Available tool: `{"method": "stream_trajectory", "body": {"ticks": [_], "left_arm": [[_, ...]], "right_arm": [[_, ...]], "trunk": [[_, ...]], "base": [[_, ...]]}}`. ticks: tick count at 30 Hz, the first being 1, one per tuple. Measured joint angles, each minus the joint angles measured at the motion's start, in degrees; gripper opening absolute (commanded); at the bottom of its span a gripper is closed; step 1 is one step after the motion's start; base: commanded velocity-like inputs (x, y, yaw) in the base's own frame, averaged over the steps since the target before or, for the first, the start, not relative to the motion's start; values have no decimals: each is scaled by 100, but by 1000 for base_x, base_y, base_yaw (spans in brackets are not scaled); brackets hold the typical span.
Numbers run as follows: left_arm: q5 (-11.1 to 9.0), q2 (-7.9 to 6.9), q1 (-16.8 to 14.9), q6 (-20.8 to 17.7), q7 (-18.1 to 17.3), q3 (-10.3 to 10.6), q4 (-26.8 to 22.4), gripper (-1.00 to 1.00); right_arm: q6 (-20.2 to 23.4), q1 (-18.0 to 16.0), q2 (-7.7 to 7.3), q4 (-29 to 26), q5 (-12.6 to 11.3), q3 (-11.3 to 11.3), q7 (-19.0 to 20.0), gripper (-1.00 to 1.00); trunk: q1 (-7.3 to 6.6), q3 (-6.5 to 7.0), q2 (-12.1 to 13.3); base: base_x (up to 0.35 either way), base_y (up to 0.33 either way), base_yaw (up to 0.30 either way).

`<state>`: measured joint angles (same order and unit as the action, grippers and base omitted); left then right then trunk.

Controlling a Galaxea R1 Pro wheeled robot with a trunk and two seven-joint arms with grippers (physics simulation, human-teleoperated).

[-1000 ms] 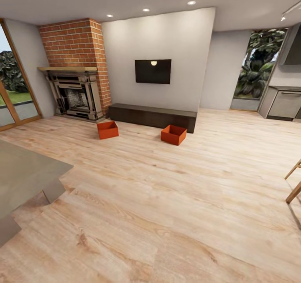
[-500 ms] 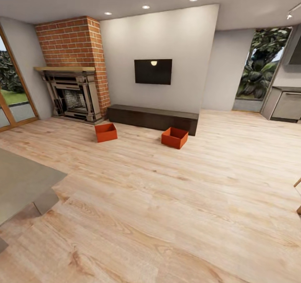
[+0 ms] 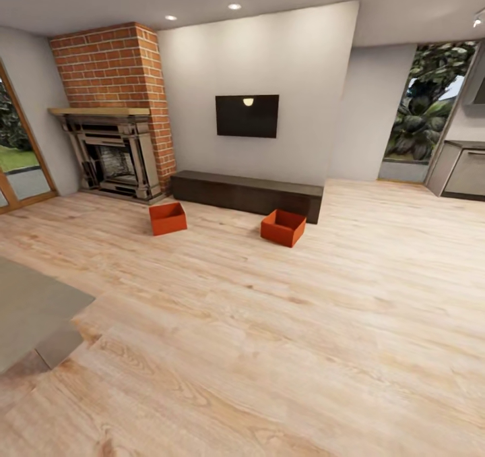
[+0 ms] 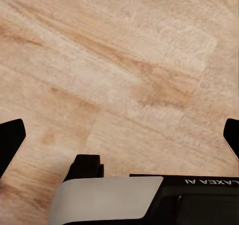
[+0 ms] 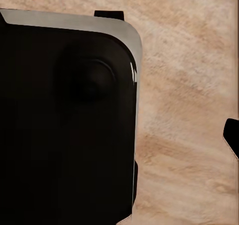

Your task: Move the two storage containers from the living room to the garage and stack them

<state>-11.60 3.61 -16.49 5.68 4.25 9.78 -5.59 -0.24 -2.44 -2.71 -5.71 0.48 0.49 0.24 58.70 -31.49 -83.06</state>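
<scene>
Two orange-red storage bins sit on the light wood floor (image 3: 269, 349) far ahead of the robot, well out of reach of either gripper. The left bin (image 3: 168, 218) stands in front of the brick fireplace (image 3: 114, 110), just off the end of the long low dark cabinet (image 3: 246, 193). The right bin (image 3: 283, 227) stands close in front of that cabinet, below the black wall television (image 3: 247, 116), turned at a slight angle. They are well apart from each other, both upright and open-topped.

The left gripper (image 4: 119, 135) points down at bare planks; its two dark fingertips (image 4: 10, 140) sit at opposite edges of the wrist picture, spread wide with nothing between them. On the right gripper (image 5: 230, 135) one fingertip shows at the picture's edge beside a large black robot part (image 5: 64, 125), so I cannot tell how far it is open.
</scene>
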Motion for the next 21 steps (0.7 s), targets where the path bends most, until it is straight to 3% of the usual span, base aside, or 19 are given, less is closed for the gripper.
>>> {"method": "stream_trajectory", "body": {"ticks": [21], "left_arm": [[0, 7, 0, 0, 0, 0, 0, 100]], "right_arm": [[0, 0, 0, 0, 0, -1, 0, 100]], "trunk": [[0, 0, 0]], "base": [[344, 0, 0]]}}
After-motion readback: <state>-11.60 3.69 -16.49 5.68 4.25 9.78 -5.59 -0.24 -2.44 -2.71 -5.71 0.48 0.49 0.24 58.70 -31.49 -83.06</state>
